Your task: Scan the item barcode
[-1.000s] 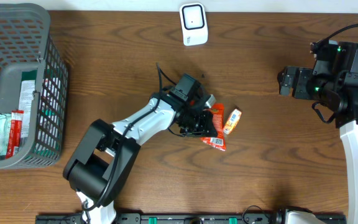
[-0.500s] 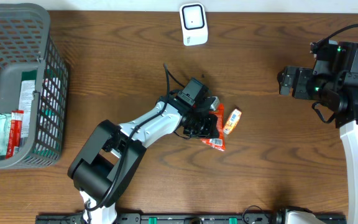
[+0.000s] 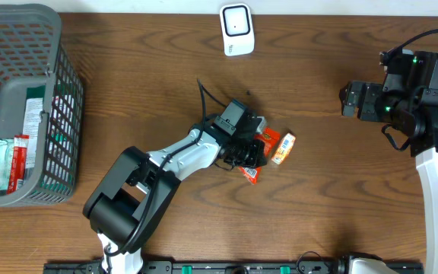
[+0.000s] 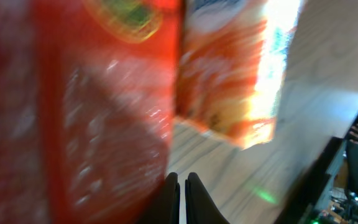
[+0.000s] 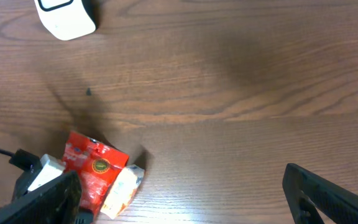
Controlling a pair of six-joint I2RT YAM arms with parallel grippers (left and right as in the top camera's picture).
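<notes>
PLACE: mock shop checkout on a robot test bench | SIGNS: grey shopping basket (image 3: 63, 99) holding packaged goods (image 3: 10, 164); white barcode scanner (image 3: 236, 29) on the wood-grain surface (image 3: 333, 198); red packet (image 3: 268, 139) and orange packet (image 3: 283, 148) lying loose | RIG: left arm (image 3: 173, 156) and right arm (image 3: 432, 175) mounted at the near edge

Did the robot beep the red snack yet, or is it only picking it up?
Not yet. Done: the left gripper is shut empty against the red packet, beside the small orange packet. In hand: nothing; the packet looks tipped up off the table. Left: pick it up, carry it to the white scanner at the far edge and show its barcode. The right gripper hangs open, away to the side.
</notes>
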